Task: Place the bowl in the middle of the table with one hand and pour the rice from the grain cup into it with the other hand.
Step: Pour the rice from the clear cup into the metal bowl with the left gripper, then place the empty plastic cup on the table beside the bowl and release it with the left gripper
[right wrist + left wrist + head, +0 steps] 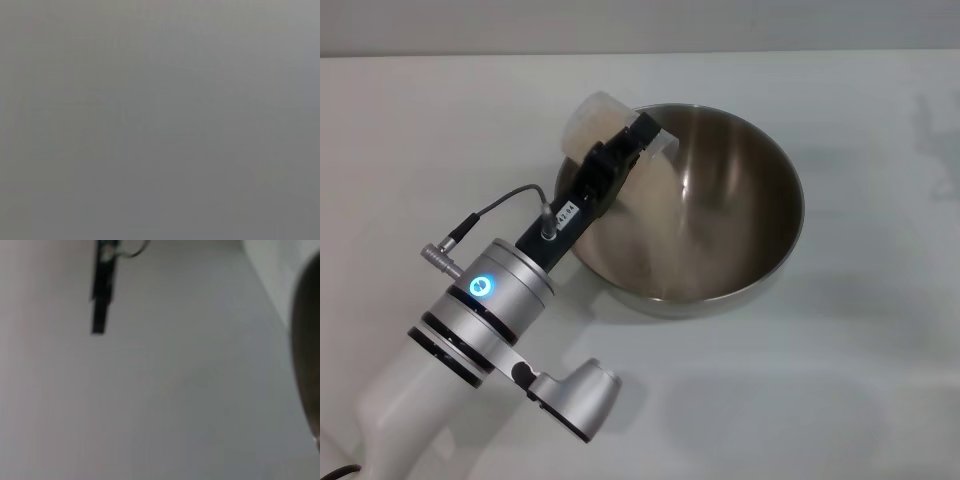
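Steel bowl (720,210); left gripper (620,150) tipping grain cup (595,120).

White table, one bowl on it

From my head camera I see the plain white table (860,380) filling the view up to a pale wall at the far edge. The only thing I see resting directly on it is the steel bowl (720,215), sitting near the middle and casting a soft shadow toward me. My left wrist camera catches the bowl's dark edge.
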Available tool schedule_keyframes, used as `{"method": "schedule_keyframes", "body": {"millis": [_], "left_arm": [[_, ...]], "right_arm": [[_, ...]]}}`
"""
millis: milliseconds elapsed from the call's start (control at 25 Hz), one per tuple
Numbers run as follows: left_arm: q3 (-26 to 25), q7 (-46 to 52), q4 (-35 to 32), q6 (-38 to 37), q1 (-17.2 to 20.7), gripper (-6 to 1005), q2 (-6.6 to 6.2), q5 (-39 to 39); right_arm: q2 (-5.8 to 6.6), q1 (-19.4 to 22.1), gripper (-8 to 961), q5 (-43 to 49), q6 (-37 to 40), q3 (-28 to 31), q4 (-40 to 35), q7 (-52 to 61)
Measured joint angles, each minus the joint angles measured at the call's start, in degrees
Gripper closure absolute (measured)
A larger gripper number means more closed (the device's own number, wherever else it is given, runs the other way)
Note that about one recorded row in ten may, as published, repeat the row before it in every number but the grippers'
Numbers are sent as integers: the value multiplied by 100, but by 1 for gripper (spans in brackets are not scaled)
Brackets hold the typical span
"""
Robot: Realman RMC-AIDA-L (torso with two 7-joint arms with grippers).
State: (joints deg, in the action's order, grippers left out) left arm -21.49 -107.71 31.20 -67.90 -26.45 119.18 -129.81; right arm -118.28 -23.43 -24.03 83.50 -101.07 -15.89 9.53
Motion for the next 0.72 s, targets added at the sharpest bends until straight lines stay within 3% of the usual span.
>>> {"method": "schedule_keyframes", "body": {"millis": [40,240,440,720], "left_arm": [[2,-451,7,49,0,950,0,1],[-172,-924,16,66,0,947,0,7],[87,-881,145,295,28,943,2,3],[21,-892,121,411,23,938,1,-6]], "right_arm": [[4,-35,474,7,-1,0,45,-1],[23,-119,474,12,-4,0,122,-4],[36,-193,474,13,-8,0,190,-4],[54,-260,474,8,-9,0,308,-4]]}}
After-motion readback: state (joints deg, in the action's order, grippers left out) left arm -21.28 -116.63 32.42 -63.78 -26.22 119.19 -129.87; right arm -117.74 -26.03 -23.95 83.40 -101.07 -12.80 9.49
